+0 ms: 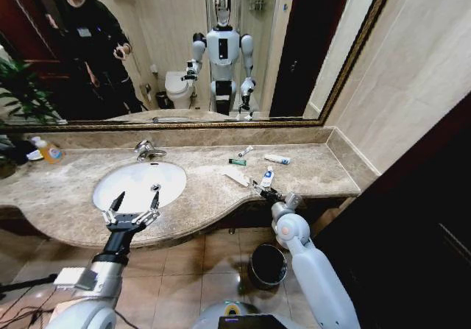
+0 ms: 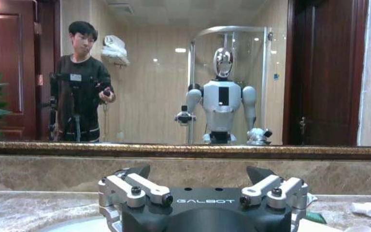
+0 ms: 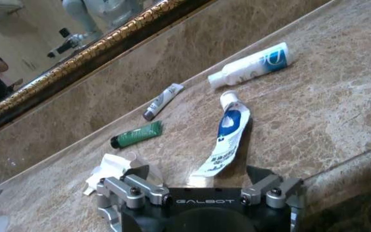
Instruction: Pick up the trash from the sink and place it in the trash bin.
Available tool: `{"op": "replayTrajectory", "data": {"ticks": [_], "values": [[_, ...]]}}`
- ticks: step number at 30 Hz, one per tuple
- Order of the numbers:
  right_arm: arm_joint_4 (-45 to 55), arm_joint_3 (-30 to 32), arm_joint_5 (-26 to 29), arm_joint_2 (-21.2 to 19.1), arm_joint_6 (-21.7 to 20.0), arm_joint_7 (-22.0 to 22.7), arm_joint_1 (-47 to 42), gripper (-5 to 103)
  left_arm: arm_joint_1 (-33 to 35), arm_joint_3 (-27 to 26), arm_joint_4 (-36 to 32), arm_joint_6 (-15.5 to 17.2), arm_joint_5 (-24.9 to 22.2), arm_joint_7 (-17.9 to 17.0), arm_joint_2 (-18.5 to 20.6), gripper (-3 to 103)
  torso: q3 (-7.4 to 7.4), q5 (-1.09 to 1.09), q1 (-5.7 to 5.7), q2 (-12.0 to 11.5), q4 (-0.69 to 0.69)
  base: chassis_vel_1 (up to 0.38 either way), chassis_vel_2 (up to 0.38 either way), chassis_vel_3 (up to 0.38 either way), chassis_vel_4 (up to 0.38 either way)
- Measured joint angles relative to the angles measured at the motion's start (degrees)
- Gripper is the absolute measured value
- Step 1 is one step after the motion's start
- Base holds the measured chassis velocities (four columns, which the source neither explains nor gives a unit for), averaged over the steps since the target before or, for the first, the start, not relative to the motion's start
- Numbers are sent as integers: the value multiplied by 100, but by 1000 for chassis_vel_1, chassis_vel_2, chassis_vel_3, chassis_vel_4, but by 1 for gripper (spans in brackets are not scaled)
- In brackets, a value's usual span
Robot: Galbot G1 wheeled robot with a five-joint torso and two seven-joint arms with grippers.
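The trash lies on the marble counter right of the sink (image 1: 173, 168): a bent white-and-blue tube (image 1: 268, 176) (image 3: 228, 130), a dark green tube (image 1: 237, 162) (image 3: 137, 135), a thin white tube (image 1: 245, 151) (image 3: 163, 100), a fatter white tube (image 1: 277, 159) (image 3: 250, 65) and a paper scrap (image 1: 237, 177) (image 3: 110, 166). My right gripper (image 1: 263, 190) (image 3: 198, 176) is open at the counter's front edge, its jaws either side of the bent tube's near end. Over the basin's front rim my left gripper (image 1: 136, 199) (image 2: 198, 174) hangs open with nothing in it. On the floor under the counter stands the trash bin (image 1: 268, 265).
A chrome faucet (image 1: 147, 150) rises behind the basin. An orange-liquid bottle (image 1: 48, 149) and a plant (image 1: 18, 93) stand at the far left. A mirror runs along the back wall, and a dark door panel (image 1: 412, 218) closes off the right side.
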Motion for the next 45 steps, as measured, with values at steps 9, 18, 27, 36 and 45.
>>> {"op": "replayTrajectory", "data": {"ticks": [9, 18, 27, 36, 45], "values": [[-97, 5, -81, 35, 88, -51, 19, 76, 0, 0, 0, 0, 0, 0, 0, 100, 0, 0, 0, 0, 0, 0, 0, 0, 0], [-194, 49, -119, 41, 114, -83, 90, 42, 0, 0, 0, 0, 0, 0, 0, 100, 0, 0, 0, 0, 0, 0, 0, 0, 0], [-277, 107, -187, 52, 153, -142, 113, 10, 0, 0, 0, 0, 0, 0, 0, 100, 0, 0, 0, 0, 0, 0, 0, 0, 0], [-112, 187, -354, 18, 286, -311, 62, 0, 0, 0, 0, 0, 0, 0, 0, 100, 0, 1, 0, 0, 0, 0, 0, 0, 0], [717, 352, -373, -258, 312, -427, -323, 0, 0, 0, 0, 0, 0, 0, 0, 100, 0, 1, 0, 0, 0, 0, 0, 0, 0]]}}
